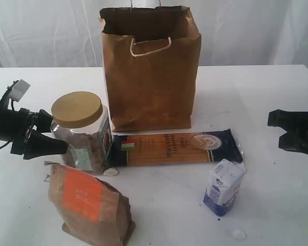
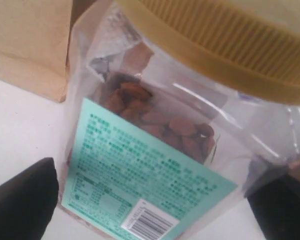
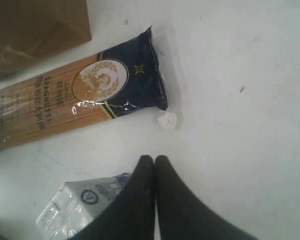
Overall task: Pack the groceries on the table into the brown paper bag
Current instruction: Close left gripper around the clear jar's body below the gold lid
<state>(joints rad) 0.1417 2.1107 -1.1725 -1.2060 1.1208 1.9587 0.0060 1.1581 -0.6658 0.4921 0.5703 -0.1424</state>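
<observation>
Items on white table (image 1: 277,205), front to back. Nearest, front-left: brown pouch (image 1: 90,205) w/ orange label, standing, leaning a little, top folded over. Front-right, near the edge: small white crumb (image 1: 238,234), loose on the surface. Just behind it: white-blue carton (image 1: 223,187), upright, slightly tilted, apart from the pouch, just in front of the right end of the spaghetti packet (image 1: 177,147). Packet: dark blue ends, clear window showing pasta, lying flat and lengthwise across the middle; its left end sits at the base of the gold-lidded jar (image 1: 82,133). Second crumb (image 3: 167,120) lies just beside the packet's dark end. Jar: clear, upright, lid on, brown nuts inside, teal label w/ barcode; stands left of centre, behind the pouch and just beside the bag's lower-left corner. Left gripper (image 1: 59,132): reaches in from the left at jar height, fingers (image 2: 25,200) spread wide, one on each side of the jar's lower body; contact w/ the jar can't be told. Right gripper (image 3: 154,159): at the right edge, over bare tabletop, well apart from the jar, fingertips pressed together, nothing between them. Farthest, centre-back: paper bag (image 1: 149,77), tall brown kraft, upright, mouth open, white cord handles, directly behind the packet.
</observation>
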